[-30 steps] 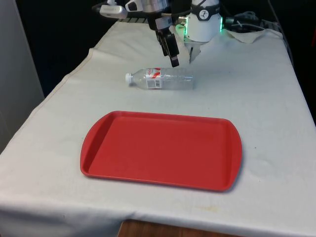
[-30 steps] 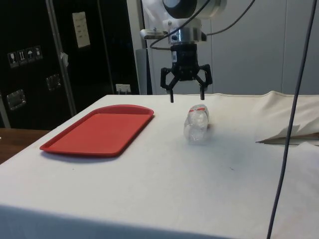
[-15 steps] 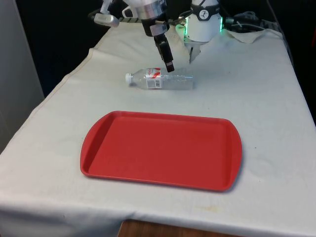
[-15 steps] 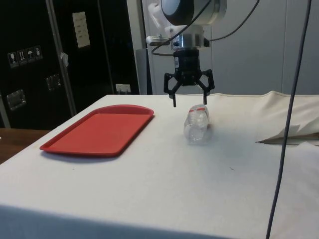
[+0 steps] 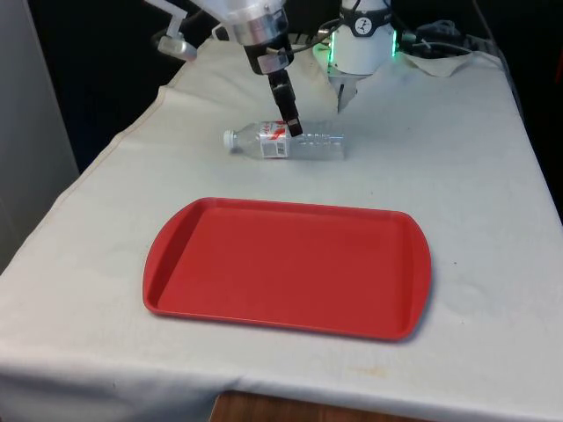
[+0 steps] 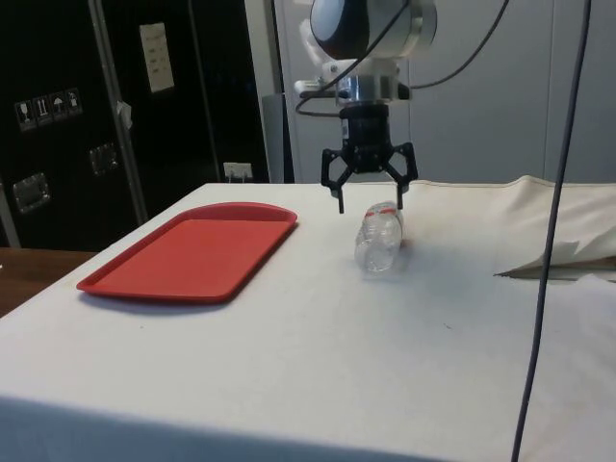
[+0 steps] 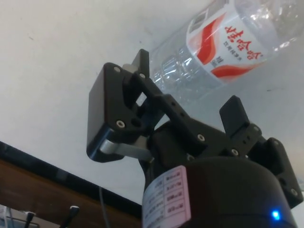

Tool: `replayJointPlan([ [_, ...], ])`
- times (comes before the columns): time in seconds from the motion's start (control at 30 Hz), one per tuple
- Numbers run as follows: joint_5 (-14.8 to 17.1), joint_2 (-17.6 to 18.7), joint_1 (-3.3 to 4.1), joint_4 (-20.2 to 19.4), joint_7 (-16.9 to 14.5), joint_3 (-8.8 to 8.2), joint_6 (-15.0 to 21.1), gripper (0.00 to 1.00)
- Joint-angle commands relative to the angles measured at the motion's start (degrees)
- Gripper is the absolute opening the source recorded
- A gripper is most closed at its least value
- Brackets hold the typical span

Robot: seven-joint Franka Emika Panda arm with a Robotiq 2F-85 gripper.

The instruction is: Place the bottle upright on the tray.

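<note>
A white cloth (image 5: 493, 176) covers the table, with black curtains at the far end and dark cabinets to the side. Compared with half a second ago, the gripper (image 5: 290, 119) has come lower and shifted towards the front view's left, so that it now hangs over the bottle's labelled part rather than above and behind it; a second ago it stood higher still and further to the front view's right. The bottle (image 5: 286, 141) and the red tray (image 5: 413, 290) lie where they were.

The gripper (image 6: 369, 192) is spread wide, its two black fingers well apart and pinching nothing. In the side view the fingertips reach down to about the level of the bottle's (image 6: 378, 239) top, one on each side of it, and whether either touches the plastic cannot be told. In the wrist view the gripper (image 7: 187, 107) straddles the clear ribbed body beside the red and white label of the bottle (image 7: 223, 50).

The bottle lies on its side on the cloth, beyond the tray's far edge and apart from it. Its long axis runs across the table, roughly parallel to that edge, with the white cap (image 5: 229, 137) pointing to the front view's left.
</note>
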Motion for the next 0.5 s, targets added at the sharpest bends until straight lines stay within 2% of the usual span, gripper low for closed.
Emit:
replayJointPlan([
  [0.0,1.43,0.29,-0.46,0.34,-1.15,0.06,-0.52,1.00],
  [0.1,2.12,0.74,-0.40,0.74,-1.66,-0.63,-1.03,1.00],
  [0.27,1.32,0.97,-0.06,0.86,-1.15,-1.09,-0.97,1.00],
  [0.47,1.89,0.92,-0.34,0.97,-1.83,-1.15,-1.66,1.00],
])
